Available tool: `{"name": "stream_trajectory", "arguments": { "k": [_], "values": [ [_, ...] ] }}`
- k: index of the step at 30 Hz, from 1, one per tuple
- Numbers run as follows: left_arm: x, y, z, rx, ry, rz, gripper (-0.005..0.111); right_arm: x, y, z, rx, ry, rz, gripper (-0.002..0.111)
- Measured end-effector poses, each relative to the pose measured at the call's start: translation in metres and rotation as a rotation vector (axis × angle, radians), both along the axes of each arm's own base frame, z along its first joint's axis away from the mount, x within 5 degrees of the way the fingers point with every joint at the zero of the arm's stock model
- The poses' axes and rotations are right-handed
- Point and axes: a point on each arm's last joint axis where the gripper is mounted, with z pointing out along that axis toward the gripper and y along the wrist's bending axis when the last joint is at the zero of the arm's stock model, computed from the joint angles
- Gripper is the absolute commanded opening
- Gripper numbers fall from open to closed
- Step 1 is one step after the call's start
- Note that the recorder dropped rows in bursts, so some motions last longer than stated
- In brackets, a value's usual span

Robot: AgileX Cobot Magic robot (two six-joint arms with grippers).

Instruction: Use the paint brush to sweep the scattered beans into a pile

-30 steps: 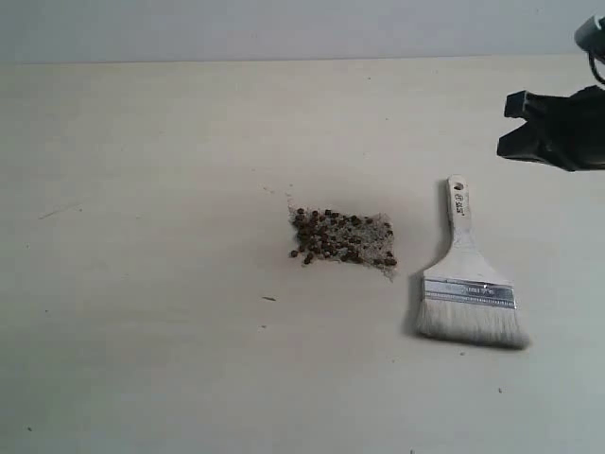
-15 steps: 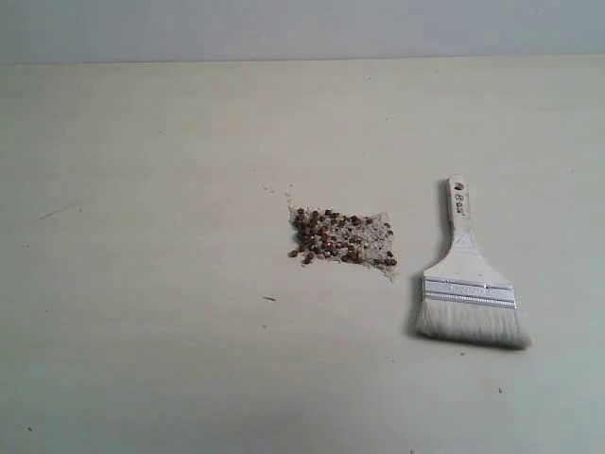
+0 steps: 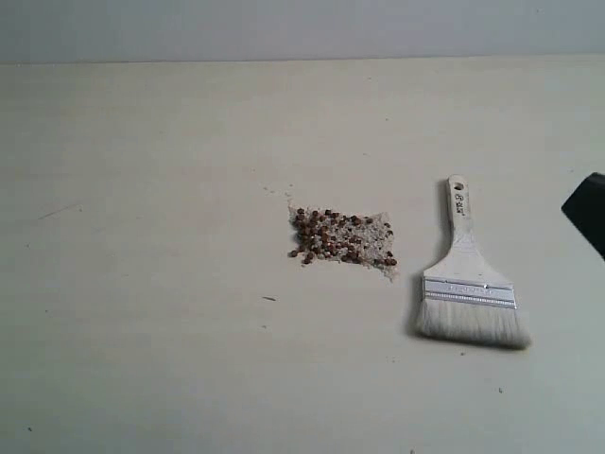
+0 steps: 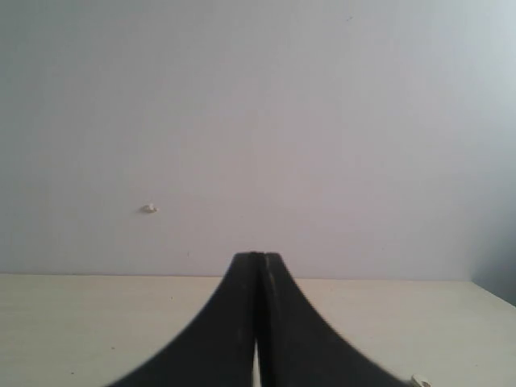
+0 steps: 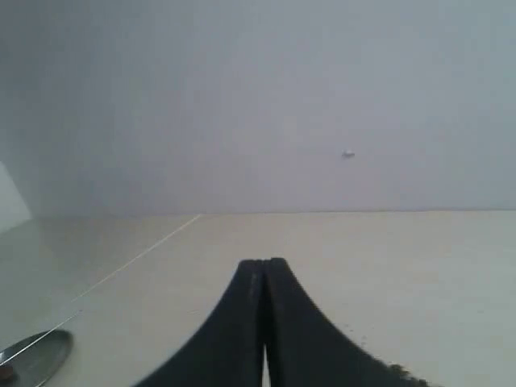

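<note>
The beans [image 3: 340, 236] lie in one small patch of dark reddish-brown beads mixed with pale crumbs at the middle of the cream table [image 3: 151, 170]. To their right, the paint brush [image 3: 465, 279] lies flat with its pale handle pointing to the back and its whitish bristles toward the front; nothing touches it. A dark corner of the right arm [image 3: 591, 213] shows at the right edge, apart from the brush. My right gripper [image 5: 264, 262] is shut and empty. So is my left gripper [image 4: 260, 256], which is out of the exterior view.
A round silver metal thing [image 5: 36, 355] sits at the corner of the right wrist view. The table meets a plain grey wall [image 3: 302, 28] at the back. Small dark specks [image 3: 269, 299] dot the table in front of the beans.
The right arm, seen at the upper right a second ago, left the exterior view; now only a dark corner shows lower at the right edge. Beans and brush have not moved.
</note>
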Motion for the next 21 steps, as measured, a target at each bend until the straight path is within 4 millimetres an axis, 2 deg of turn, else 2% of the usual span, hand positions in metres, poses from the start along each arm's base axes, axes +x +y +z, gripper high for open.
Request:
{"name": "stream_trajectory", "arguments": {
  "k": [4, 8, 11, 15, 21],
  "values": [
    [0.000, 0.000, 0.000, 0.000, 0.000, 0.000, 0.000, -0.004, 0.005, 0.001, 0.001, -0.011, 0.067, 0.000],
    [0.000, 0.000, 0.000, 0.000, 0.000, 0.000, 0.000, -0.004, 0.004, 0.000, -0.037, -0.032, 0.052, 0.000],
    [0.000, 0.000, 0.000, 0.000, 0.000, 0.000, 0.000, 0.001, -0.002, -0.002, -0.121, -0.067, -0.031, 0.000],
    [0.000, 0.000, 0.000, 0.000, 0.000, 0.000, 0.000, 0.009, -0.017, -0.004, -0.195, -0.082, -0.225, 0.000],
    [0.000, 0.000, 0.000, 0.000, 0.000, 0.000, 0.000, 0.002, -0.039, 0.001, -0.182, -0.155, -0.480, 0.000]
  ]
}}
